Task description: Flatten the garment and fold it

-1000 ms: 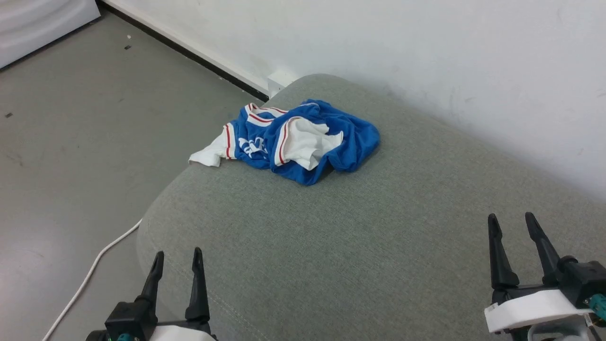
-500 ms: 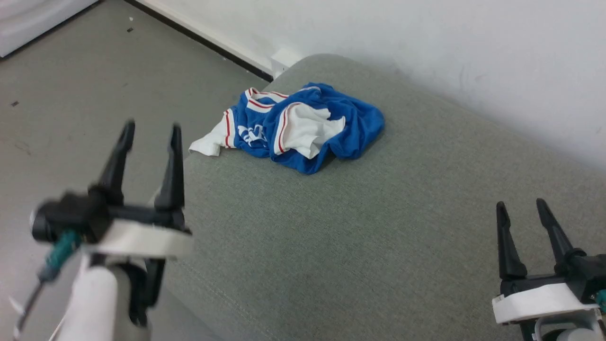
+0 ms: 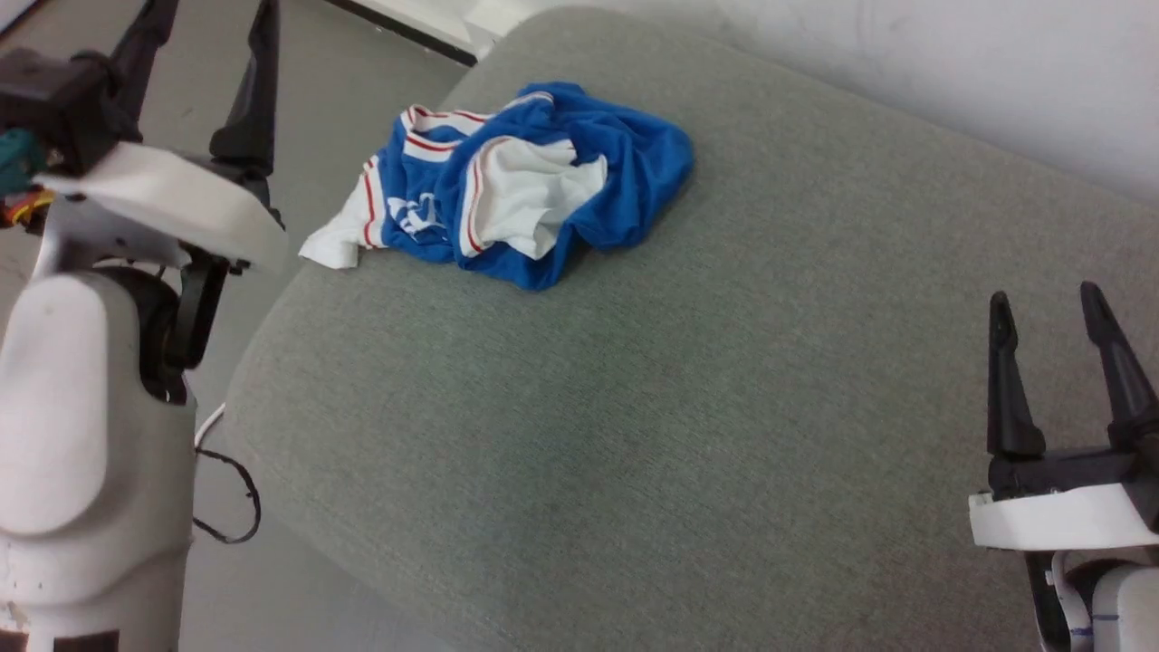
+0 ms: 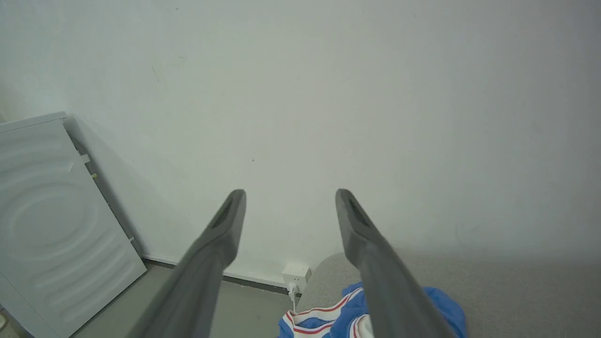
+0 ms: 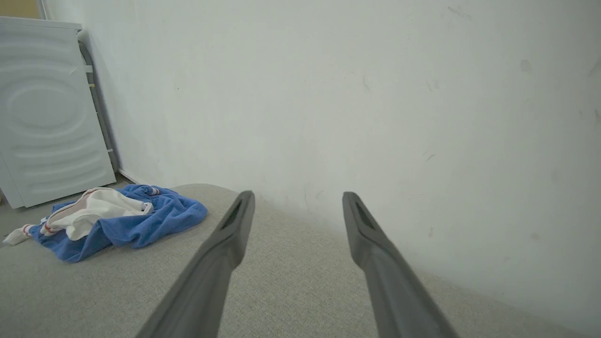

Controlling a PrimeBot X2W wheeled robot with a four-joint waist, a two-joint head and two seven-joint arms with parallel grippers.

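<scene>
The shirt (image 3: 534, 181) lies crumpled at the cushion's (image 3: 634, 407) far left corner, one sleeve at the edge. The left gripper (image 3: 204, 36), high beside that corner, and the right gripper (image 3: 1046, 299) both gape empty, probably poised to spread it.

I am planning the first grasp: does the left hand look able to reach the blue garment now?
Probably yes. The left hand is open and empty, raised beside the grey cushion, and the garment lies crumpled near that edge of it. Nothing stands between them; the hand has to come down toward it.
</scene>
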